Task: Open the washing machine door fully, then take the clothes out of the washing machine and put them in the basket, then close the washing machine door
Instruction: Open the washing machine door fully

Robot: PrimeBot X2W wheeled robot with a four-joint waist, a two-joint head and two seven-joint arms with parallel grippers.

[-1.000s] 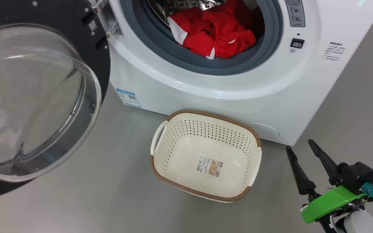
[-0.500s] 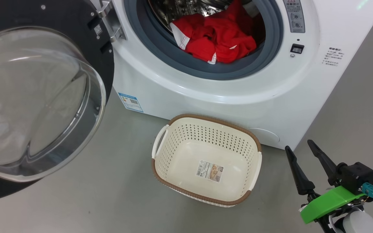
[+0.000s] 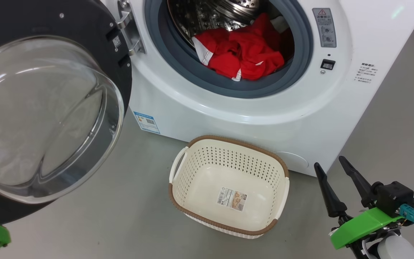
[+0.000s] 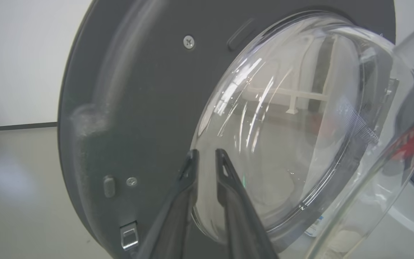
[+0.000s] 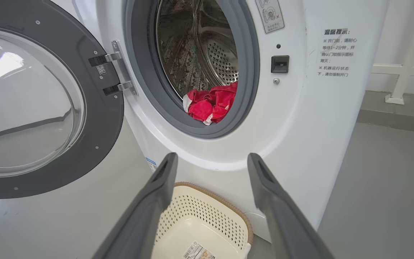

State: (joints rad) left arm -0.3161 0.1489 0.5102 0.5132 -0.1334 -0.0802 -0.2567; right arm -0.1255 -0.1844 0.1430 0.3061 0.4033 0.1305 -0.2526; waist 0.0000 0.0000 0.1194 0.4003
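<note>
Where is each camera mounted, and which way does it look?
Head view: on the head, looking down at the basket before the washing machine; right gripper lower right.
Left wrist view: on the left wrist, facing the washing machine door; left gripper slightly open.
Right wrist view: on the right wrist, facing the clothes in the drum; open fingers below.
Head and right wrist views share basket and clothes.

Open door (image 4: 128, 108) just ahead of left gripper (image 4: 206, 155) jaws; red clothes (image 5: 210, 106) in washing machine (image 5: 293, 126) beyond right gripper (image 5: 212, 155) jaws, empty basket (image 5: 207, 216) beneath them.
</note>
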